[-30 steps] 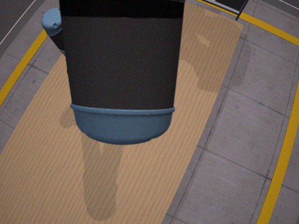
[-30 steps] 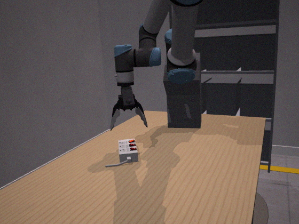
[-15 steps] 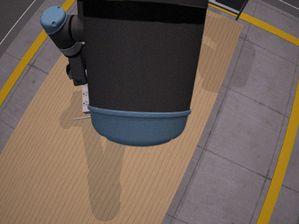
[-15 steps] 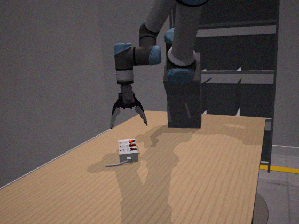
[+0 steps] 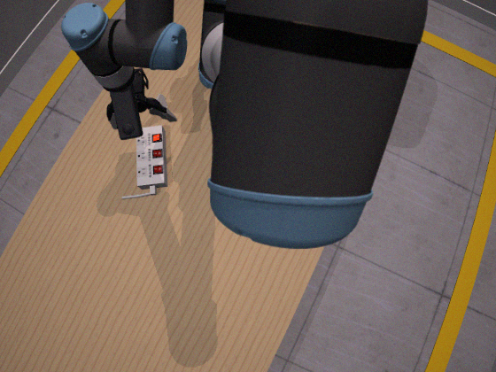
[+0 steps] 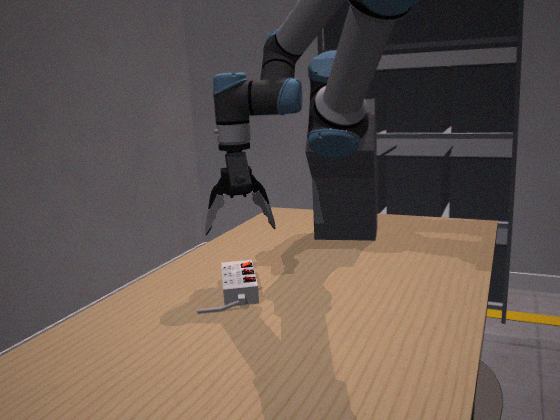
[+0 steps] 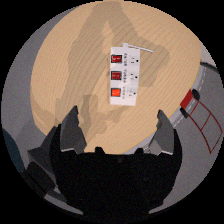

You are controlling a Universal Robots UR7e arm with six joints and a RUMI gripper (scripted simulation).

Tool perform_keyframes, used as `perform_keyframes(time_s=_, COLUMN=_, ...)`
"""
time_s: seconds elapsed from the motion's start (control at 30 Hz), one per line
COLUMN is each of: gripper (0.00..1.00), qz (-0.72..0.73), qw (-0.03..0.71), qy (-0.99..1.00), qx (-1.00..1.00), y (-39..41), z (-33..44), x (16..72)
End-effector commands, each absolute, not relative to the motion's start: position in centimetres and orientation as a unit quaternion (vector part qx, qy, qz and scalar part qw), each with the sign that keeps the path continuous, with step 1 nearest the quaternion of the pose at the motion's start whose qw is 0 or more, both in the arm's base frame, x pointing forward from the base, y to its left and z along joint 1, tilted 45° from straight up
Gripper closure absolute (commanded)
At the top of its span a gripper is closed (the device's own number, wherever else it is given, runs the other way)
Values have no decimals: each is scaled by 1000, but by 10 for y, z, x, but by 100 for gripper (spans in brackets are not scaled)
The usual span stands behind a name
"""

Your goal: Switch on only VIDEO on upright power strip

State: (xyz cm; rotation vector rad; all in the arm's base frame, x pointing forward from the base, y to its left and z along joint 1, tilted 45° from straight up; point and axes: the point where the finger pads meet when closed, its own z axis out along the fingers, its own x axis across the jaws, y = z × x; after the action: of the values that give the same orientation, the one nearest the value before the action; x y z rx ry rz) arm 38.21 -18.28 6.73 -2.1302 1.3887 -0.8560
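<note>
The arm (image 6: 260,95) hangs its tool (image 6: 240,220) downward, fingers spread wide, empty.

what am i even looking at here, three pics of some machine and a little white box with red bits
It is one robot arm shown by three cameras at the same moment. The first picture looks down from above, so a thick part of the arm fills much of the frame. The second is a side view from across the wooden table. The third, round picture comes from a camera on the wrist, looking past the two fingers.

The white box is a power strip lying face up on the table, with three red switches in a row and a short grey cable at one end. The gripper hangs above the strip with its fingers spread wide and holds nothing. A dark shelf rack stands behind the table.
</note>
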Motion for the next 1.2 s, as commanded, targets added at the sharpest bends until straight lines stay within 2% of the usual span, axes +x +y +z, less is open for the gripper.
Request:
perform_keyframes(time_s=0.0, gripper=0, qz=-310, qw=229, qy=503, qx=-774, y=-183, z=76, x=373)
perform_keyframes(time_s=1.17, gripper=0, qz=-310, qw=229, qy=503, qx=-774, y=-185, z=116, x=333)
